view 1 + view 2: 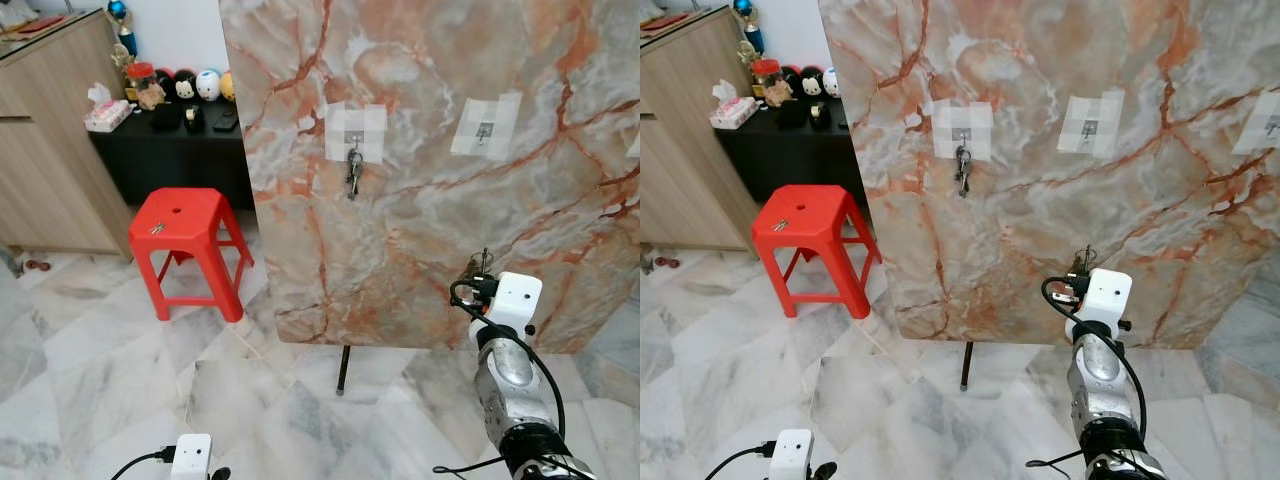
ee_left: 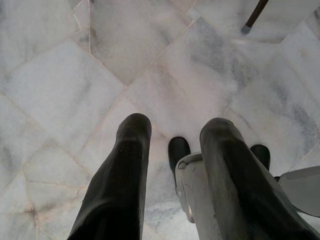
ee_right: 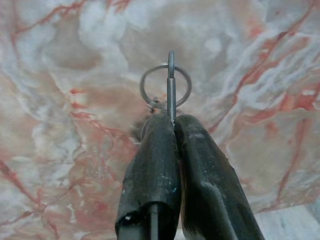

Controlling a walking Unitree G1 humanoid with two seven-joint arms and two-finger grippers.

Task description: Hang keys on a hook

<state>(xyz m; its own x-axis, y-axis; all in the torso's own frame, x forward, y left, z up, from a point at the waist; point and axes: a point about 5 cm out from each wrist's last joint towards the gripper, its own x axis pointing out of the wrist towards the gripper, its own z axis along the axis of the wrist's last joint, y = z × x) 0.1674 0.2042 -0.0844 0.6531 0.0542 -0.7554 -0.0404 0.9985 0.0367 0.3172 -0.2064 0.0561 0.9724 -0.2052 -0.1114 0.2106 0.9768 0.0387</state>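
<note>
A tall marble board (image 1: 430, 200) stands before me with hooks on white tape patches. The left hook (image 1: 353, 133) carries a bunch of keys (image 1: 352, 172). The middle hook (image 1: 485, 128) is bare, and a third patch (image 1: 1270, 125) sits at the right edge. My right gripper (image 3: 171, 119) is raised in front of the board's lower right, below the middle hook. It is shut on a key with a metal ring (image 3: 165, 85) that sticks up past the fingertips. My left gripper (image 2: 177, 125) hangs low over the floor, open with nothing in it.
A red plastic stool (image 1: 185, 215) stands left of the board with a small metal item (image 1: 157, 229) on its seat. Behind it are a black table (image 1: 170, 150) with figurines and a wooden cabinet (image 1: 50, 150). The board's thin black leg (image 1: 343, 370) meets the marble floor.
</note>
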